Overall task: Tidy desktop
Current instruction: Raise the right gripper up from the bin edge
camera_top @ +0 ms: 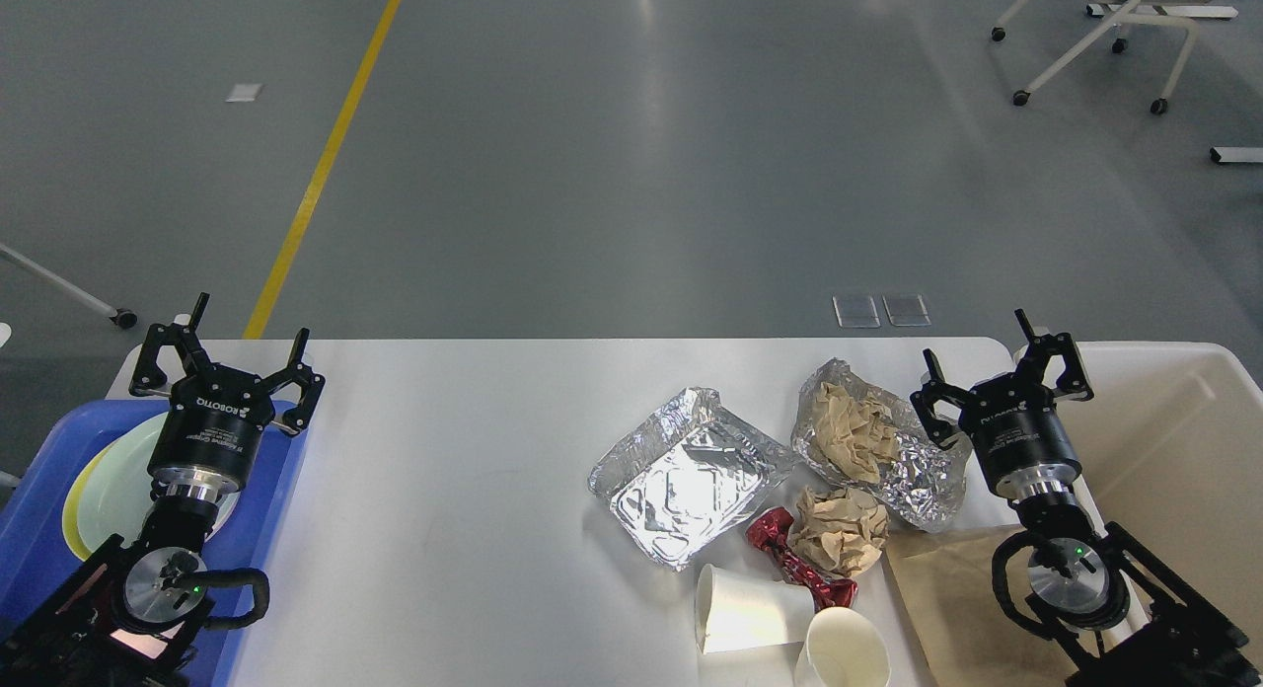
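The white desktop (pixel 474 450) carries litter on its right half: an empty foil tray (pixel 681 475), a crumpled foil tray (pixel 923 470) holding a wad of brown paper (pixel 851 430), a second brown paper ball (pixel 839 529), a red wrapper (pixel 794 561), two white paper cups (pixel 745 608) (pixel 844 652) and a flat brown paper sheet (pixel 962 608). My right gripper (pixel 1002 371) is open and empty, just right of the crumpled foil tray. My left gripper (pixel 229 356) is open and empty above the blue tray.
A blue tray (pixel 39 499) with a pale plate (pixel 113 485) sits at the left edge. A cream bin (pixel 1184 440) stands off the right edge. A wheeled chair (pixel 1105 36) is far back on the grey floor.
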`<action>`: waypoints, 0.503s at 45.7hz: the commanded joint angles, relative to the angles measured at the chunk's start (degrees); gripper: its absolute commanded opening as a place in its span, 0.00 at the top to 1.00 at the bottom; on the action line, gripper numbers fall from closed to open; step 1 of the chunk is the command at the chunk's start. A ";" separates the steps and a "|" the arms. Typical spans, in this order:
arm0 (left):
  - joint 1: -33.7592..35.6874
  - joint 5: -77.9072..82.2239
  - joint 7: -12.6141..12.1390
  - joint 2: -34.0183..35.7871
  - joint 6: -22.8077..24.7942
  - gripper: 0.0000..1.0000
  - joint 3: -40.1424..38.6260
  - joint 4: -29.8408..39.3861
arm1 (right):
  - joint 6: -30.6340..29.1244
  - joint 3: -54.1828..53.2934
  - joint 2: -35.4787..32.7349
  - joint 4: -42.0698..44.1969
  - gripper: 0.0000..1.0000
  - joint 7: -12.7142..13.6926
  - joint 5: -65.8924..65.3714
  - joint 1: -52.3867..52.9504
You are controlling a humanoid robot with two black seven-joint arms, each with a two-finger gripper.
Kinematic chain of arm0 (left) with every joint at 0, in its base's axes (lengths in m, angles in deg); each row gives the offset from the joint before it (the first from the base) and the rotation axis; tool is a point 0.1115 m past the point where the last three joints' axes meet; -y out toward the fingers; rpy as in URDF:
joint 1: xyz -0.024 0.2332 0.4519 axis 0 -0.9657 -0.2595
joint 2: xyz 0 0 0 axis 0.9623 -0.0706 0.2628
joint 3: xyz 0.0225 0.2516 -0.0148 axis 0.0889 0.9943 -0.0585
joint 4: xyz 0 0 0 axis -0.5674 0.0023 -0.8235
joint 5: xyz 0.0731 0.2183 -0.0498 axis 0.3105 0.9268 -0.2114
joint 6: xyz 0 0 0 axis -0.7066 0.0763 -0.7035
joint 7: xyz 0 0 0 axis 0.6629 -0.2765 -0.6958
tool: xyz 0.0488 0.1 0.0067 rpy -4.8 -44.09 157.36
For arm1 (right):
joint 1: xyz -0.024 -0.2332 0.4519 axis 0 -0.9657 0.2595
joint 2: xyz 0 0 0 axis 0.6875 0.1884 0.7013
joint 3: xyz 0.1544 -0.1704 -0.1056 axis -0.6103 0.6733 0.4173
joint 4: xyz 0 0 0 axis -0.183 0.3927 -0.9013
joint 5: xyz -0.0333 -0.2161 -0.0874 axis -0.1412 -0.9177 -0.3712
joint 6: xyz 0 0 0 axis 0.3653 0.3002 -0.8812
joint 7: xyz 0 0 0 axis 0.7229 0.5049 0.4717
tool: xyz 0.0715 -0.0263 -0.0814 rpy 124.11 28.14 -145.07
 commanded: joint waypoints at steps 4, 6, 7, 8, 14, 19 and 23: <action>0.01 0.00 0.00 0.04 0.00 0.04 0.01 0.00 | -0.21 -0.53 -0.36 -0.60 0.00 -0.52 -2.04 0.16; 0.01 0.00 0.00 -0.04 0.08 0.04 0.01 -0.09 | -0.30 -0.80 -0.45 -0.68 0.00 -0.61 -2.04 0.16; 0.01 0.00 0.00 -0.04 0.00 0.04 0.10 0.00 | -0.47 -0.80 -0.71 -0.95 0.00 -0.70 -2.04 0.16; 0.01 0.00 0.00 0.04 0.00 0.04 0.10 0.00 | -0.82 -0.80 -1.15 -1.38 0.00 -0.87 -2.04 0.07; 0.01 0.00 0.00 0.04 0.00 0.04 0.01 0.00 | -6.61 0.60 -7.90 -3.76 0.00 -1.58 -1.95 -0.37; 0.01 0.00 0.00 0.04 0.00 0.04 0.10 -0.09 | -14.17 3.76 -14.24 -3.41 0.00 -1.58 -1.51 0.25; 0.01 0.00 0.00 0.04 0.00 0.04 0.10 0.00 | -18.05 6.84 -17.93 -3.24 0.00 -1.58 -1.25 2.53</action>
